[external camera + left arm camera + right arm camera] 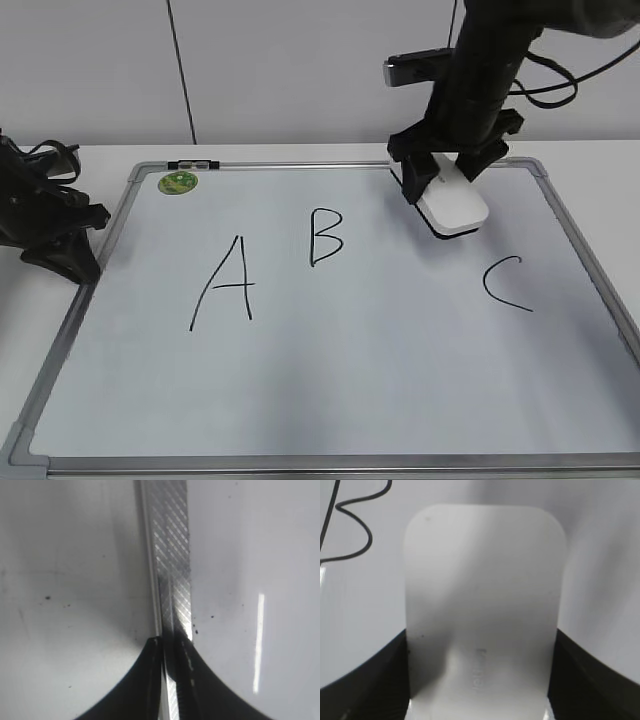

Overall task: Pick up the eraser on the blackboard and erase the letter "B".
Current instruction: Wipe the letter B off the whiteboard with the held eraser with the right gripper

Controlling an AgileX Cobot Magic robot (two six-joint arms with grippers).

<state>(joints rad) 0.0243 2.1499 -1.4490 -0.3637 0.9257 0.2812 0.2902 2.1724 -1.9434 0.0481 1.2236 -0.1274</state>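
Note:
The blackboard (330,390) is a white dry-erase board with a grey frame, lying flat with black letters on it. The letter "B" (326,236) stands intact near the top middle. My right gripper (445,180) holds the eraser (453,206), a white rounded block with a dark underside, to the right of the "B" and lifted well above the board. In the right wrist view the eraser (482,610) sits between both black fingers (480,680); part of the "B" (350,530) shows at the top left. My left gripper (62,250) rests at the board's left edge, fingers together (170,642).
An "A" (225,283) is left of the "B" and a "C" (505,283) is at the right. A round green magnet (178,182) sits at the board's top left corner. The left wrist view shows the board's frame strip (170,555).

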